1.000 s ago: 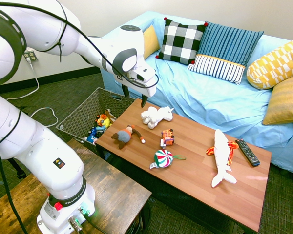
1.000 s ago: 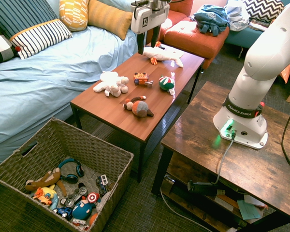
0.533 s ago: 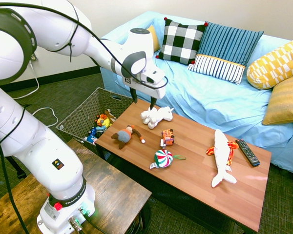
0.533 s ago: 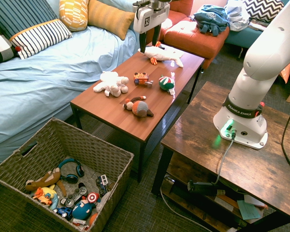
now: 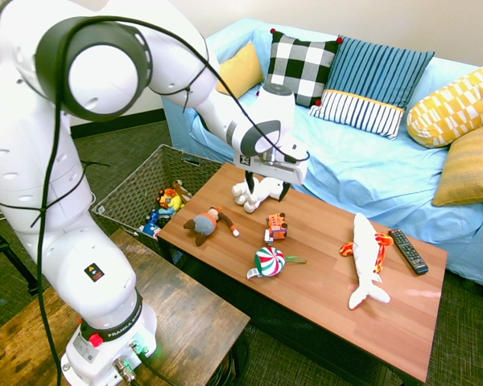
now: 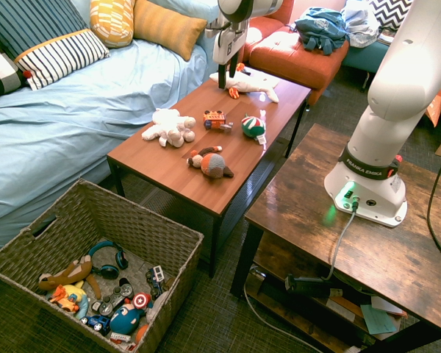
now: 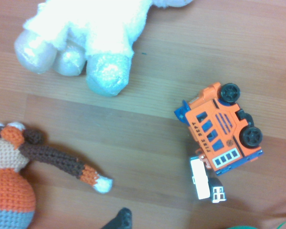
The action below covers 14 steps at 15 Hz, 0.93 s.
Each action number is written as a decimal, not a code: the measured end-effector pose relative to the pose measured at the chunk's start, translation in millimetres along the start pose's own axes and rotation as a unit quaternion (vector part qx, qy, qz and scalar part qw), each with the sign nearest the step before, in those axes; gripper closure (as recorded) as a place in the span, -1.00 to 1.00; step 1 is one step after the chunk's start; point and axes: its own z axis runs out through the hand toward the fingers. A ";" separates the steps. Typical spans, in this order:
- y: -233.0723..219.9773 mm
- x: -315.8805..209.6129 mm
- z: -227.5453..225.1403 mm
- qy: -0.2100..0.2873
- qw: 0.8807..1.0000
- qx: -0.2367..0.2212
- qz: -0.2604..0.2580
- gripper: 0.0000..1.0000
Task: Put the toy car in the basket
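Gripper (image 5: 272, 190) hangs empty with fingers apart above the table (image 5: 322, 281), near the car (image 5: 276, 226), which lies on its side on the tabletop beside the white plush, well apart from the basket (image 6: 88, 220) on the floor.

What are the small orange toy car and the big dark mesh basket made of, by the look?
Small orange toy car: looks like hard moulded plastic or die-cast, glossy, with printed blue windows and lettering, and black wheels. Which of the two, I can't tell. Big dark mesh basket: looks woven, like wicker or fibre in an open grid with a thick rim; could be wire mesh.
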 end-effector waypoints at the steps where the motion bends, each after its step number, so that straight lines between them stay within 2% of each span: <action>1: 0.7 7.2 13.7 -0.005 1.000 -0.004 -0.001 -1.00; 3: 4.1 15.3 40.4 -0.007 1.000 -0.014 -0.015 -1.00; 9: -10.2 25.1 117.5 0.043 0.997 -0.027 -0.065 -1.00; 13: -18.8 43.6 140.1 0.043 0.994 -0.021 -0.101 -1.00; 14: -18.7 46.3 143.8 0.042 0.993 -0.020 -0.109 1.00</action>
